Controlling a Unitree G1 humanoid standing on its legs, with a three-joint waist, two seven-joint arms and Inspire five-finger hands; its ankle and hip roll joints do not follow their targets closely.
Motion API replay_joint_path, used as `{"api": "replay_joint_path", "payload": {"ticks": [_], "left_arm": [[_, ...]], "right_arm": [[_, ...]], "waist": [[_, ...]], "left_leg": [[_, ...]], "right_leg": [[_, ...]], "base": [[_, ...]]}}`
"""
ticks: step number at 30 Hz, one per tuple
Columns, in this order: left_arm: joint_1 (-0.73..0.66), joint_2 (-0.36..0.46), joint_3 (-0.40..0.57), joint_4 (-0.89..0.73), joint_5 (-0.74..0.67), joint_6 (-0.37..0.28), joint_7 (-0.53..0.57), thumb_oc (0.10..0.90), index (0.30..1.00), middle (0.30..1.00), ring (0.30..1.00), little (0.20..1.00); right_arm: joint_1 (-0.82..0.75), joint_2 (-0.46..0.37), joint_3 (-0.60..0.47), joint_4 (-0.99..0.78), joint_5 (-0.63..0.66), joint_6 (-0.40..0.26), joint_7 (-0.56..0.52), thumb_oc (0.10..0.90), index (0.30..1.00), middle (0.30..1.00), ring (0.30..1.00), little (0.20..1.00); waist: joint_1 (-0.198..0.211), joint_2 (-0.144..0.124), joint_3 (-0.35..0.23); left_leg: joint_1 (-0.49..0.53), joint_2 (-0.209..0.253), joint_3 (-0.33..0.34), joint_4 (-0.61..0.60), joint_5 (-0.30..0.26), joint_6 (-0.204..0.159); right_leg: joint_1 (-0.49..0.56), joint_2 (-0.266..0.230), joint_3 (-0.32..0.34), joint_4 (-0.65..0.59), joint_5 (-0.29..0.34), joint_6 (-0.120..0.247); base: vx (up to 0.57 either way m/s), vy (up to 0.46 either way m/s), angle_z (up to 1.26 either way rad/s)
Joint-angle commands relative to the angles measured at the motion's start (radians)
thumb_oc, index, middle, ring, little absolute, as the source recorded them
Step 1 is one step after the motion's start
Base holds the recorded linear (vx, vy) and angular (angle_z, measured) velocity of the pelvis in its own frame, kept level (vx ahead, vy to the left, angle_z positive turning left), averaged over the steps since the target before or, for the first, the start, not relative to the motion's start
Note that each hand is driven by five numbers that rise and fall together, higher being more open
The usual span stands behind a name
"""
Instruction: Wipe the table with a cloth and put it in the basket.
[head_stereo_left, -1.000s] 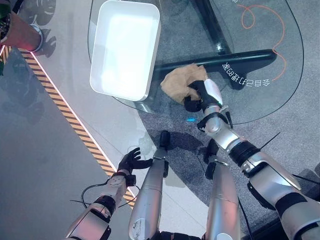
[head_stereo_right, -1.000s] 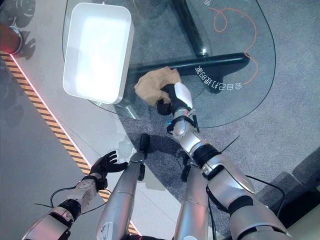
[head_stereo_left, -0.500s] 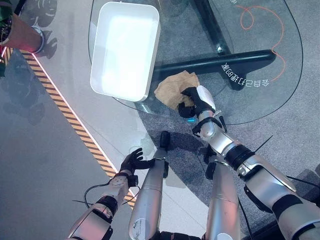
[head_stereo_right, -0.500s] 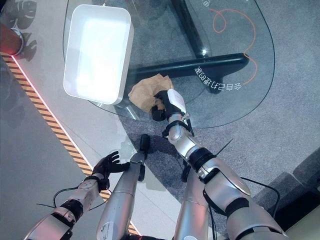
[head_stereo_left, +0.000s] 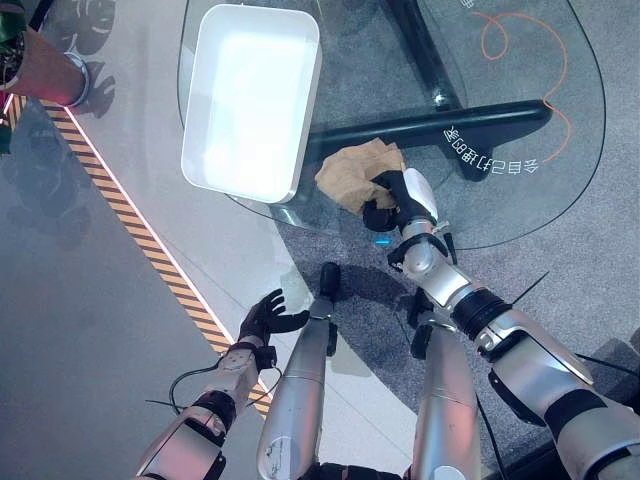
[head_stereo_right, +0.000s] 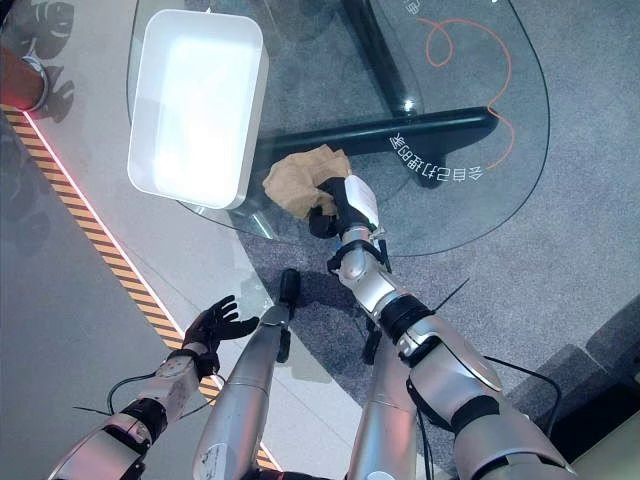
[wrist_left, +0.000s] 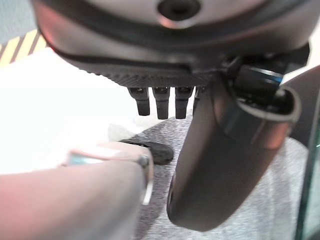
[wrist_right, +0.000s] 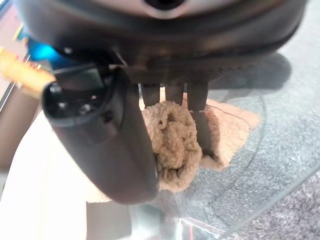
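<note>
glass table (head_stereo_left: 520, 190) bears white basket (head_stereo_left: 250, 95); right hand (head_stereo_left: 400, 200) fingers clutch tan cloth (head_stereo_left: 355, 172).

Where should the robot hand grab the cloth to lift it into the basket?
At the bunched fold the right robot hand already pinches on the cloth, near the glass table edge, coming from above; the rest lies flat. The white basket sits beside it.

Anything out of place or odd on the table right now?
Nothing stands out. The right hand grips the bunched tan cloth on the glass table, beside the empty white rectangular basket; the left hand hangs open, low.
</note>
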Motion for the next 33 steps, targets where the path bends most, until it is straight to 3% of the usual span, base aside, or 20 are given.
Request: {"api": "replay_joint_path", "payload": {"ticks": [1,5,20,27,33], "left_arm": [[0.03,-0.012,0.066,-0.021,-0.094,-0.063,0.066,0.8,0.9,0.9,0.9,0.9],[0.031,-0.006,0.121,-0.024,-0.152,-0.082,0.09,0.8,0.9,0.9,0.9,0.9],[-0.075,0.129,0.365,-0.198,-0.198,-0.333,0.364,0.8,0.9,0.9,0.9,0.9],[-0.133,0.191,0.409,-0.312,-0.234,-0.421,0.35,0.8,0.9,0.9,0.9,0.9],[-0.151,0.176,0.418,-0.49,-0.14,-0.461,0.3,0.8,0.9,0.9,0.9,0.9]], "right_arm": [[-0.06,-0.062,-0.1,-0.095,0.043,-0.124,-0.131,0.1,0.3,0.3,0.3,0.2],[-0.036,-0.076,-0.15,-0.143,0.069,-0.151,-0.154,0.1,0.3,0.3,0.3,0.2],[0.116,-0.12,-0.314,-0.41,0.144,-0.252,-0.16,0.1,0.3,0.3,0.3,0.2],[0.151,-0.123,-0.333,-0.519,0.117,-0.258,-0.113,0.1,0.3,0.3,0.3,0.2],[0.172,-0.109,-0.357,-0.624,0.052,-0.269,-0.062,0.1,0.3,0.3,0.3,0.2]], "waist": [[-0.013,0.049,-0.022],[-0.021,0.038,-0.022],[-0.062,-0.006,-0.022],[-0.077,-0.011,-0.022],[-0.077,-0.015,-0.022]], "left_leg": [[-0.004,-0.004,0.04,0.026,-0.005,0.066],[-0.007,0.002,0.039,0.027,-0.006,0.068],[-0.018,0.015,0.032,0.05,-0.021,0.065],[-0.018,0.017,0.036,0.052,-0.026,0.063],[-0.015,0.015,0.04,0.048,-0.032,0.063]], "right_leg": [[0.024,0.004,-0.003,0.015,0.021,0.008],[0.019,0.012,0.002,0.022,0.017,0.01],[0.013,0.037,0.023,0.045,-0.01,0.009],[0.012,0.042,0.033,0.046,-0.014,0.01],[0.022,0.039,0.032,0.033,-0.013,0.013]], "base": [[0.0,0.0,0.0],[0.0,0.0,0.0],[0.0,-0.003,-0.01],[0.0,0.004,-0.04],[0.0,-0.002,-0.02]]}}
